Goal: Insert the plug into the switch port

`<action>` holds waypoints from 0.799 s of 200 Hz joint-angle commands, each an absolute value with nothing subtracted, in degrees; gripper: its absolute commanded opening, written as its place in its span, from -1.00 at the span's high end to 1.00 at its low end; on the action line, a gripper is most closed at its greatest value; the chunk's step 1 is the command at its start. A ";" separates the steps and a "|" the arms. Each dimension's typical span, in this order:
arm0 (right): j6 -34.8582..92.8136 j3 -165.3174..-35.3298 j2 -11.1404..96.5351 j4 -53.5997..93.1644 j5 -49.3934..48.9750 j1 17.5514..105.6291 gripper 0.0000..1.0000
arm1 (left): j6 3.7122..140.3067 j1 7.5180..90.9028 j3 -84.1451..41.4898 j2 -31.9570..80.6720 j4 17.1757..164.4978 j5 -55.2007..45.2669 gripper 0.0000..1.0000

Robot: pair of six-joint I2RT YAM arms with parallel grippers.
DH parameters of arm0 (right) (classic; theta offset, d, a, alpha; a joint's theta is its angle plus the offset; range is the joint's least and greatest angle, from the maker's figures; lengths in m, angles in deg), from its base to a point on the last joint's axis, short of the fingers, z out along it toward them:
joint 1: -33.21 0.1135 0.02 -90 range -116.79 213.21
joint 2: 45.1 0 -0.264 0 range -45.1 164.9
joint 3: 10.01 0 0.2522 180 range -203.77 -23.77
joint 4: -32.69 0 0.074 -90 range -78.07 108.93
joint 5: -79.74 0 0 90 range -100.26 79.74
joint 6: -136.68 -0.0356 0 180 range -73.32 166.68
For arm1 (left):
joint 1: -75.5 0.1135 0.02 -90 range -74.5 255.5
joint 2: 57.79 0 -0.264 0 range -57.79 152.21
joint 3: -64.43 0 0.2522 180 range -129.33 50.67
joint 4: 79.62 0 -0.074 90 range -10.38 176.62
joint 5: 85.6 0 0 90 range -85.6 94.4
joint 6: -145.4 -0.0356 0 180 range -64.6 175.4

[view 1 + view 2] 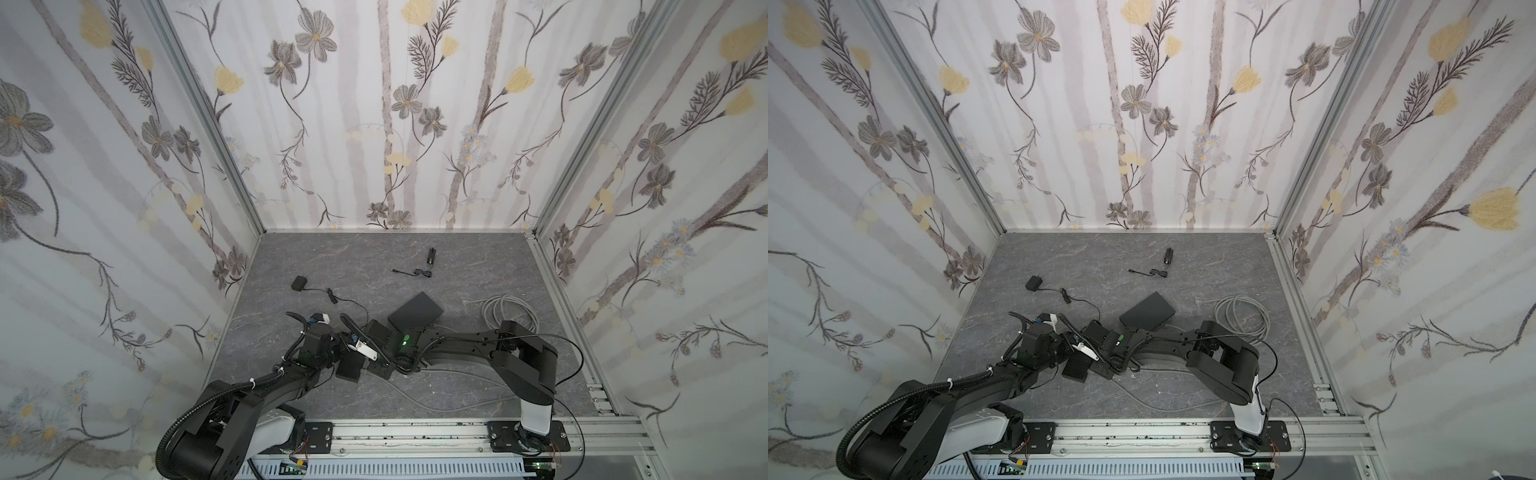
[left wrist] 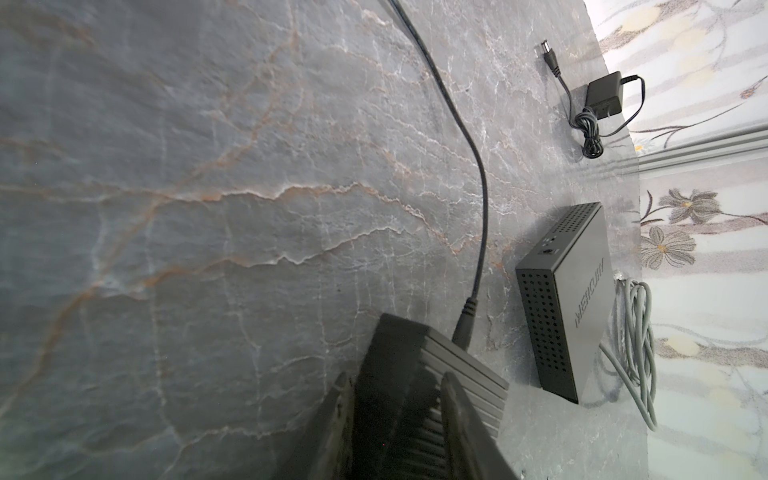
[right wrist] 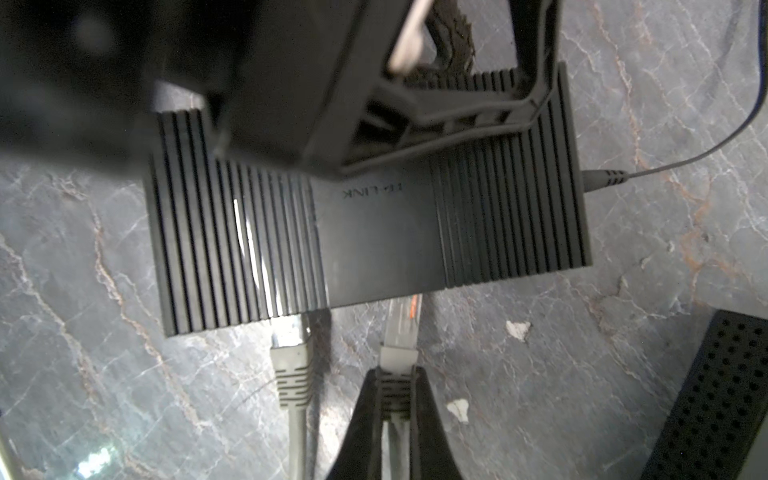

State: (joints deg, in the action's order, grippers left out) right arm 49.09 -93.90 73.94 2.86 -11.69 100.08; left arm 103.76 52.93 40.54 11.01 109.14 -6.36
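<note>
Insertion step. My right pincer [image 3: 397, 374] pinches the plug [image 3: 401, 328], its tip entering the switch [image 3: 374, 224]; my left pincer [image 2: 397, 386] clamps the switch. Next: press straight home, toward about nine o'clock in both top views.

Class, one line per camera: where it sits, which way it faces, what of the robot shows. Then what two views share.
Top view: high over the front rail, facing down toward the back wall; left arm, right arm.
Top view: beside it, same aim, same rail, same arms.
Left wrist: on left arm, facing the switch; left gripper clamps it.
Right wrist: on right arm, facing the switch's port side; right gripper holds the plug.
Shared: both wrist views show switch and perforated box.
</note>
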 commanded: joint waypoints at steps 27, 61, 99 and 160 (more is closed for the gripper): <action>49.73 -93.38 74.83 20.31 -6.75 99.65 1.00 | 104.09 52.13 40.67 11.47 96.53 -14.80 0.29; 54.35 -93.29 74.47 22.05 -6.66 99.65 1.00 | 104.01 52.14 40.71 11.73 96.42 -14.93 0.29; 56.51 -93.84 74.16 22.89 -6.93 99.65 1.00 | 104.18 52.12 40.82 11.74 96.53 -15.10 0.29; 58.28 -97.16 75.84 22.74 -7.51 99.76 1.00 | 104.45 51.77 40.71 12.01 96.94 -15.01 0.29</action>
